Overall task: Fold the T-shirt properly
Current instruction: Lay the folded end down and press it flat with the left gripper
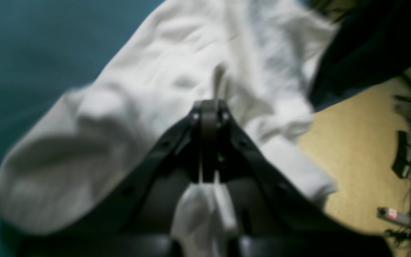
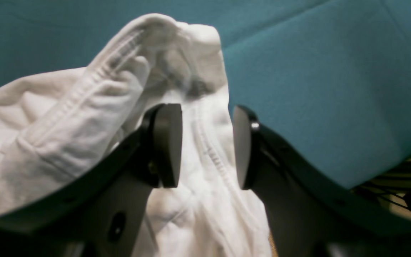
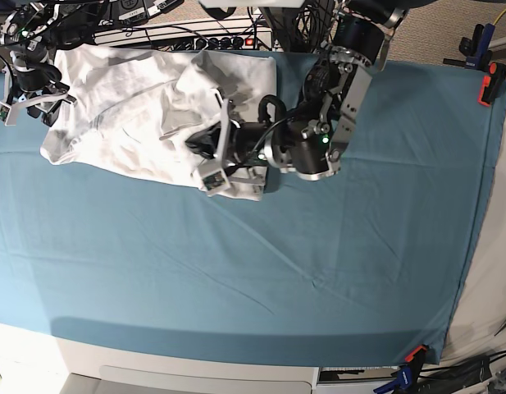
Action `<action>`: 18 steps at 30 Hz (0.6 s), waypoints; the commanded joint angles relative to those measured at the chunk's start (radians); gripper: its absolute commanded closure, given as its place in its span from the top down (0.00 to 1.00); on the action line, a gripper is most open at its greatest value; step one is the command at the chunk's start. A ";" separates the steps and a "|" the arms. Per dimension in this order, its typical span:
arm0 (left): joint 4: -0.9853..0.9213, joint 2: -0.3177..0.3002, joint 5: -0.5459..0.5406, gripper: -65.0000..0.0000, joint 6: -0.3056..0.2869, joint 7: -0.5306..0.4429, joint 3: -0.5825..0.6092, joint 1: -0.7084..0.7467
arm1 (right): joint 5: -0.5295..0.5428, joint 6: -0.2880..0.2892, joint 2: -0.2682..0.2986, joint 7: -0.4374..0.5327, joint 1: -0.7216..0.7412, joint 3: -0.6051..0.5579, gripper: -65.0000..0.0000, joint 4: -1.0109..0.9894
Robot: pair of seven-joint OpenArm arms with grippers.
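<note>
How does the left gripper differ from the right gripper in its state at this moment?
The left gripper is shut, holding nothing, above the white T-shirt; the right gripper stands open, with nothing between its pads. In the base view the left is mid-table, the right at the far corner. Both are at the shirt.

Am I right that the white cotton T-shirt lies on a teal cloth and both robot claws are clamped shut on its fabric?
Not quite. Neither gripper is shut on the white cotton T-shirt. The right wrist view shows the right gripper with jaws apart, nothing between them. The teal cloth part is correct.
</note>
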 commanded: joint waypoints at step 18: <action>0.040 -0.097 -0.006 0.00 0.088 -0.029 -0.189 0.124 | 0.010 0.004 0.016 0.031 0.002 0.003 0.37 0.016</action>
